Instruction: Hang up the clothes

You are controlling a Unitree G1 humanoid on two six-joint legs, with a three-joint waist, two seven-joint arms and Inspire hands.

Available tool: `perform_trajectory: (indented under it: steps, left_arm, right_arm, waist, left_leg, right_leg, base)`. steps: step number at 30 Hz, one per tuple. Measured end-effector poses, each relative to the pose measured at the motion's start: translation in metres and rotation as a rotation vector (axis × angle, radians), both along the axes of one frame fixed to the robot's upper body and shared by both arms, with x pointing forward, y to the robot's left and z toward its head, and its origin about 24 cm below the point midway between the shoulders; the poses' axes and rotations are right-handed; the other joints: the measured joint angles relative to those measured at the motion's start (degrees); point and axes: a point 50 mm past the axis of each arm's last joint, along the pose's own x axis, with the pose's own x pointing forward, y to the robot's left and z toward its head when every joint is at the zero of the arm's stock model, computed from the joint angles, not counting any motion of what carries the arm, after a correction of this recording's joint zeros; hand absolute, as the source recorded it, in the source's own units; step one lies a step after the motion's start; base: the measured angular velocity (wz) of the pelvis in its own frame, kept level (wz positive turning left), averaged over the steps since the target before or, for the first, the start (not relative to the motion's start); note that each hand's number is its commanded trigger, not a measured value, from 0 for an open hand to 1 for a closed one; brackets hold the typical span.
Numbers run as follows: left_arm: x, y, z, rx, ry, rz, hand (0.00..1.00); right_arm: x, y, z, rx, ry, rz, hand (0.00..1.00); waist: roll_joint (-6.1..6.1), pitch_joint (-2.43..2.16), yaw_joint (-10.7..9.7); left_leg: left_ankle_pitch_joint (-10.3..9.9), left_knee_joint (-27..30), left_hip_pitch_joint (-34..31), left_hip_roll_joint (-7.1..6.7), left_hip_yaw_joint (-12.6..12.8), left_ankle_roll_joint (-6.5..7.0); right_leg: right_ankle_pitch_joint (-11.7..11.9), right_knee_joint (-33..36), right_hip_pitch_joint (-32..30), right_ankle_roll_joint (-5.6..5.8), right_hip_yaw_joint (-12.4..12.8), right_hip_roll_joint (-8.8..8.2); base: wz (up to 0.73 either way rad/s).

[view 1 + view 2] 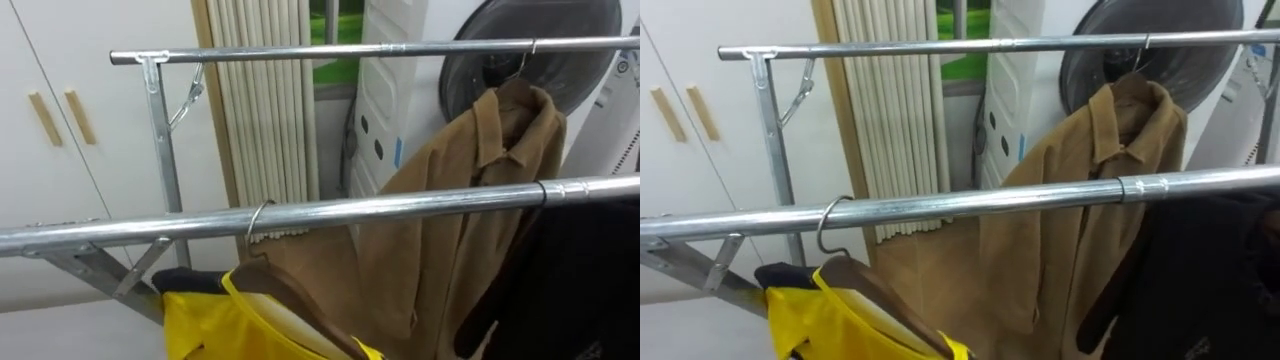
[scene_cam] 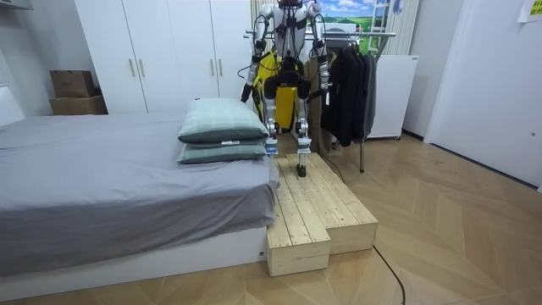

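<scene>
The yellow garment (image 1: pixel 215 320) on its brown wooden hanger (image 1: pixel 290 300) hangs just under the near steel rail (image 1: pixel 400 208) with the wire hook (image 1: pixel 258 222) over it, so I judge this piece hung. A dark garment (image 1: pixel 580 280) shares that rail to the right. Behind the rail, a tan collared jacket (image 1: pixel 470 200) hangs from the far steel rail (image 1: pixel 350 50). Further behind, the white wardrobe (image 1: pixel 60 120) is closed, its contents hidden. The left robot hand (image 2: pixel 247 91) grips nothing; whether the right robot hand (image 2: pixel 324 83) grips anything, I cannot tell.
</scene>
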Motion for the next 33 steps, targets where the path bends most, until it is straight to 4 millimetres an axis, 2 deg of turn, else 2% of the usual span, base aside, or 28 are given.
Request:
perform_trajectory:
  steps: [3,6,9,13,23,25,29,33]
  left_arm:
    - [0.001,0.000,0.000,-0.021,-0.010,0.036,0.00]
    - [0.001,0.000,0.000,-0.039,-0.015,0.068,0.00]
    - [0.003,-0.001,-0.001,-0.062,-0.029,0.112,0.00]
    - [0.005,-0.001,-0.001,-0.082,-0.054,0.177,0.00]
    - [0.017,-0.005,-0.001,-0.091,-0.081,0.173,0.00]
    - [0.017,-0.005,-0.001,-0.090,-0.083,0.173,0.00]
    - [0.024,-0.005,0.000,-0.091,-0.100,0.168,0.00]
    - [0.023,-0.007,-0.001,-0.080,-0.104,0.173,0.00]
  right_arm:
    - [0.010,0.000,-0.001,-0.004,-0.016,0.005,0.00]
    - [0.011,0.000,-0.001,-0.012,-0.005,0.015,0.00]
    - [0.014,-0.001,-0.002,-0.016,0.014,0.067,0.00]
    - [0.019,-0.001,-0.002,-0.023,0.032,0.103,0.00]
    - [0.035,0.001,-0.004,-0.050,0.016,0.149,0.00]
    - [0.035,0.001,-0.004,-0.050,0.014,0.150,0.00]
    - [0.037,0.000,-0.004,-0.060,-0.009,0.153,0.00]
    - [0.036,0.000,-0.004,-0.077,-0.017,0.154,0.00]
  waist:
    - [0.16,-0.09,0.08]
    - [0.30,-0.35,0.23]
    - [0.66,-0.40,0.23]
    - [1.01,-0.32,0.21]
    - [1.17,-0.17,0.62]
    - [1.18,-0.03,0.80]
    - [1.14,0.73,1.10]
    - [1.08,0.78,1.20]
  left_leg:
    - [-0.08,-0.01,-0.07,0.00,-0.10,-0.13]
    - [-0.11,0.00,0.12,0.00,-0.94,-0.17]
    - [-0.11,0.01,0.10,0.00,-1.27,-0.17]
    - [-0.11,0.01,0.09,0.00,-1.35,-0.17]
    - [-0.11,-0.14,-0.55,-0.02,-1.22,-0.18]
    - [-0.11,-0.14,-0.56,-0.03,-1.17,-0.17]
    - [-0.11,-0.14,-1.07,-0.03,-1.16,-0.18]
    - [-0.11,-0.15,-1.03,-0.03,-1.17,-0.18]
  right_leg:
    - [-0.25,-0.01,0.07,0.00,-0.38,-0.03]
    - [-0.32,0.01,0.42,-0.01,-0.82,-0.04]
    - [-0.35,-0.02,0.54,-0.05,-1.09,-0.05]
    - [-0.46,-0.06,0.56,-0.12,-1.27,-0.04]
    - [-0.48,0.09,-0.13,-0.12,-1.18,-0.01]
    - [-0.48,0.09,-0.17,-0.12,-1.07,-0.01]
    - [-0.48,0.18,-0.73,-0.11,-1.21,-0.01]
    - [-0.48,0.04,-0.83,-0.11,-1.17,0.01]
  base:
    - [0.08]
    - [0.08]
    - [0.03]
    - [0.01]
    - [0.01]
    - [-0.02]
    - [0.01]
    - [0.00]
